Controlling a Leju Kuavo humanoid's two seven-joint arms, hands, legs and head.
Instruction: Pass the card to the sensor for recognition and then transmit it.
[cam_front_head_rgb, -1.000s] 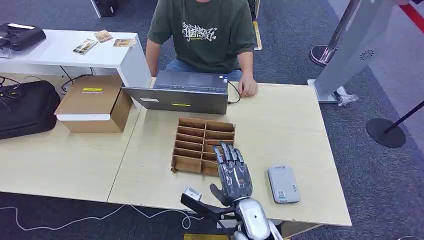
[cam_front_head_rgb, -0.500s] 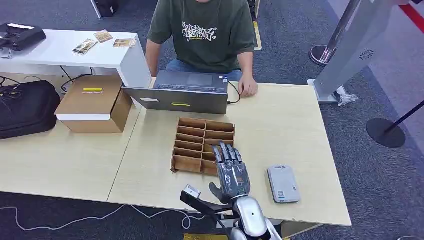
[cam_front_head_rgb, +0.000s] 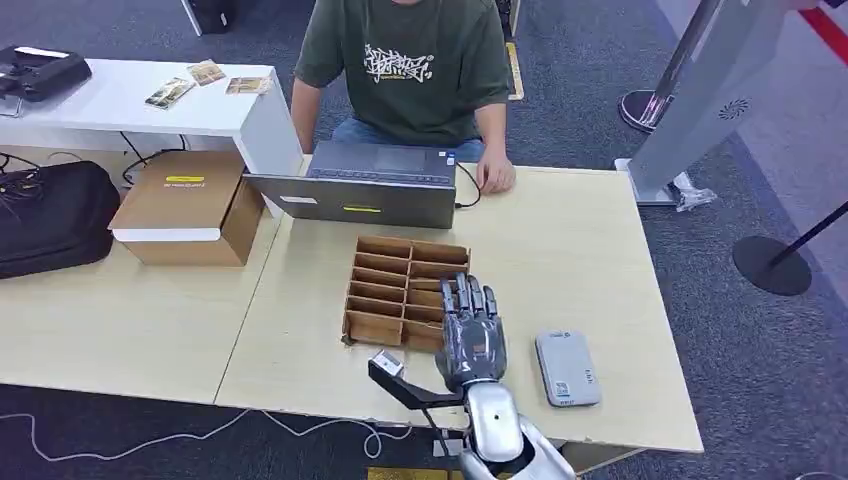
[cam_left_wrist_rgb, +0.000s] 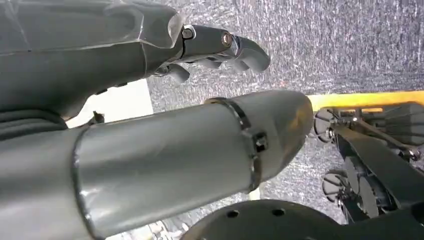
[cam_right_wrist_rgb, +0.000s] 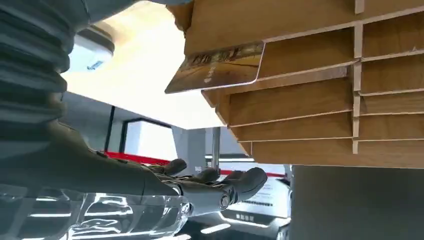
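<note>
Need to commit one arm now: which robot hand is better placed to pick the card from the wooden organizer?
Right. The right robot hand hovers over the organizer, near the card; the left robot hand hangs over carpet.

Work surface: a light wooden table (cam_front_head_rgb: 590, 250). Directly on it stand a slotted wooden organiser tray (cam_front_head_rgb: 405, 290) near the centre, an open laptop (cam_front_head_rgb: 365, 185) at the far edge, and a grey sensor unit (cam_front_head_rgb: 567, 368) near the front right. An adjoining table (cam_front_head_rgb: 110, 320) carries a cardboard box (cam_front_head_rgb: 190, 205) and a black bag (cam_front_head_rgb: 50, 215).
</note>
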